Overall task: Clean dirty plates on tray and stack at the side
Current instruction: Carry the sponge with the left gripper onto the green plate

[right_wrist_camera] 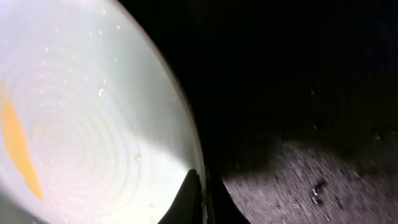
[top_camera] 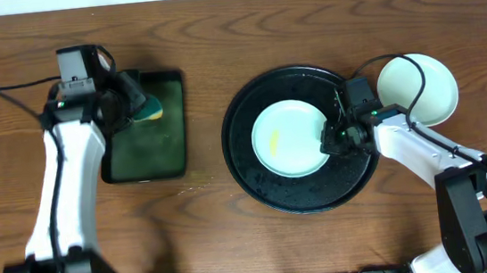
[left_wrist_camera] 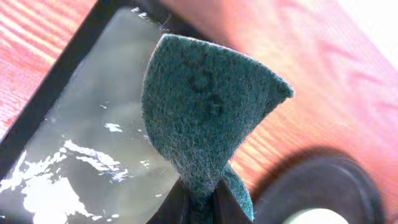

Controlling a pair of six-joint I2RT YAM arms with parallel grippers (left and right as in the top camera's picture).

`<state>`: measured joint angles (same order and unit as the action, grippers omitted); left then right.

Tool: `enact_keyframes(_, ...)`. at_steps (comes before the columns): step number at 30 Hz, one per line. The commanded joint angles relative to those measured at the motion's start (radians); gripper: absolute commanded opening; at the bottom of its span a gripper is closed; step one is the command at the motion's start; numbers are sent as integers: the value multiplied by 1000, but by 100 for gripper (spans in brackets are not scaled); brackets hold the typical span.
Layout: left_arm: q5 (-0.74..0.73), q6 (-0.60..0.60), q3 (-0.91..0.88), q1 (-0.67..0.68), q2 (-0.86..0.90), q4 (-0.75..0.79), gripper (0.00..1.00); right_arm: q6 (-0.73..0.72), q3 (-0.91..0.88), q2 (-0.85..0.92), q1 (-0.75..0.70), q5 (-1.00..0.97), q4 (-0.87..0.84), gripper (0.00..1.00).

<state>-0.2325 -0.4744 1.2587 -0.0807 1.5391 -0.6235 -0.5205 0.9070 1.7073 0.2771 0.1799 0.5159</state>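
Observation:
A pale mint plate (top_camera: 285,138) with a yellow smear lies on the round black tray (top_camera: 246,159). My right gripper (top_camera: 331,137) is shut on this plate's right rim; in the right wrist view the fingers (right_wrist_camera: 202,196) pinch the rim of the plate (right_wrist_camera: 81,124). A clean white plate (top_camera: 427,92) rests on the table right of the tray. My left gripper (top_camera: 128,103) is shut on a green sponge (top_camera: 146,105) over the rectangular tray; the sponge (left_wrist_camera: 208,118) fills the left wrist view above the fingers (left_wrist_camera: 199,208).
A dark-green rectangular tray (top_camera: 151,150) with wet, glossy bottom (left_wrist_camera: 74,162) sits at the left. The black tray's edge (left_wrist_camera: 323,186) shows in the left wrist view. Cables trail from both arms.

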Motion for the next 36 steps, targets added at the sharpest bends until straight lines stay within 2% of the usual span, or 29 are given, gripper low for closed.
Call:
enact_keyframes(1, -22, -8, 14, 60, -12, -39, 8, 119, 59, 12, 6, 6, 50, 1)
enact_keyframes(13, -63, -10, 2, 359, 32, -44, 7, 177, 80, 24, 6, -7, -17, 1)
enact_keyframes(19, -62, -25, 2, 486, 35, 18, 7, 157, 79, 122, 5, -7, -66, 1)
enact_keyframes(21, -54, -47, 2, 517, 42, 32, 7, 136, 79, 162, 4, -6, -81, 1)
enact_keyframes(25, 18, -107, 2, 569, 79, 43, 7, 109, 79, 207, 4, 22, -90, 6)
enact_keyframes(29, 12, -156, 2, 609, 146, 75, 7, 109, 79, 208, 4, 37, -90, 12)
enact_keyframes(36, 12, -241, 2, 695, 264, 149, 7, 105, 79, 208, 4, 39, -90, 14)
